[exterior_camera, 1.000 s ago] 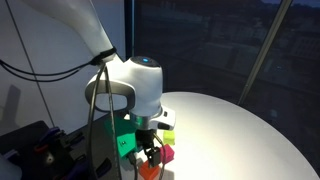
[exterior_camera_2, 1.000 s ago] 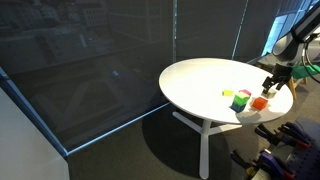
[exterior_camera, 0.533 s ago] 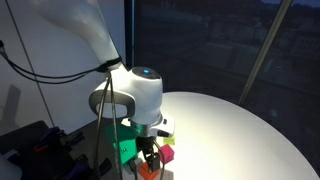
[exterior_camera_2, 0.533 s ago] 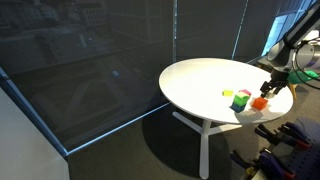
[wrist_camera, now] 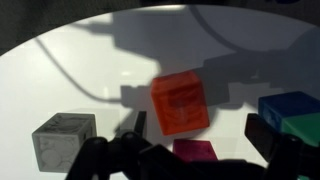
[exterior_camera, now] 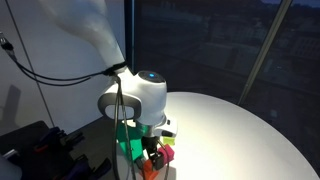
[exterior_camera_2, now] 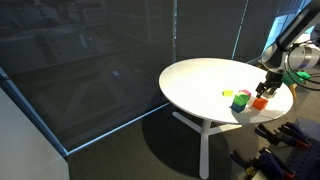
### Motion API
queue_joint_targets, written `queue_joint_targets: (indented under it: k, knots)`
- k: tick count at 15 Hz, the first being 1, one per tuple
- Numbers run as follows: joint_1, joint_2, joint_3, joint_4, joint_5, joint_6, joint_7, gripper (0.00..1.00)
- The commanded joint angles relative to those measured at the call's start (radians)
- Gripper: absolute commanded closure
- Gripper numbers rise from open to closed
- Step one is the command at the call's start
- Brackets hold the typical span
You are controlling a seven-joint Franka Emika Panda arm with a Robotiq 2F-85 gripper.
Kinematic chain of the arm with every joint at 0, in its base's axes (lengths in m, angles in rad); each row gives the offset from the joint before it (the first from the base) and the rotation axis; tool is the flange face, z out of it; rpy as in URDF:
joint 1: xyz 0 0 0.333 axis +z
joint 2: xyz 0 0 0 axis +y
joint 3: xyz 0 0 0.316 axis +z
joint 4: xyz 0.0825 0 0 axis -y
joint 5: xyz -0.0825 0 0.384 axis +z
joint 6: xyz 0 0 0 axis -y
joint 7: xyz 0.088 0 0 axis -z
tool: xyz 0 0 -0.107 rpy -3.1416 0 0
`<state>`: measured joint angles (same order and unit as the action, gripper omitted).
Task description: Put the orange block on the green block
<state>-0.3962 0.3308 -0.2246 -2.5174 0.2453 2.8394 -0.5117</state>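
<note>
In the wrist view the orange block point(wrist_camera: 180, 103) sits on the white table, just beyond and between my fingertips. My gripper point(wrist_camera: 200, 128) is open and empty, with one dark finger point(wrist_camera: 136, 124) on the left and the other on the right. The green block point(wrist_camera: 308, 126), with a blue block next to it, is at the right edge. In both exterior views the gripper point(exterior_camera: 152, 157) point(exterior_camera_2: 268, 88) hangs low over the orange block point(exterior_camera_2: 260, 102), beside the green block point(exterior_camera: 127, 146) point(exterior_camera_2: 241, 100).
A magenta cube point(wrist_camera: 195, 150) lies under the gripper, close to the orange block. A grey-white cube point(wrist_camera: 64, 138) sits to the left. A pale yellow-green cube point(exterior_camera_2: 228, 94) is nearby. The blocks sit close to the edge of the round white table point(exterior_camera_2: 200, 78).
The arm has come down a little toward the blocks. The blocks have not moved.
</note>
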Motion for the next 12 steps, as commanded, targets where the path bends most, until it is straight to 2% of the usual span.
queue_joint_targets:
  k: [1,12]
  knots:
    - [-0.065,0.031,0.05,0.034,-0.029,0.015,-0.012,0.0]
    - [-0.163,0.049,0.117,0.054,-0.069,0.031,-0.059,0.0]
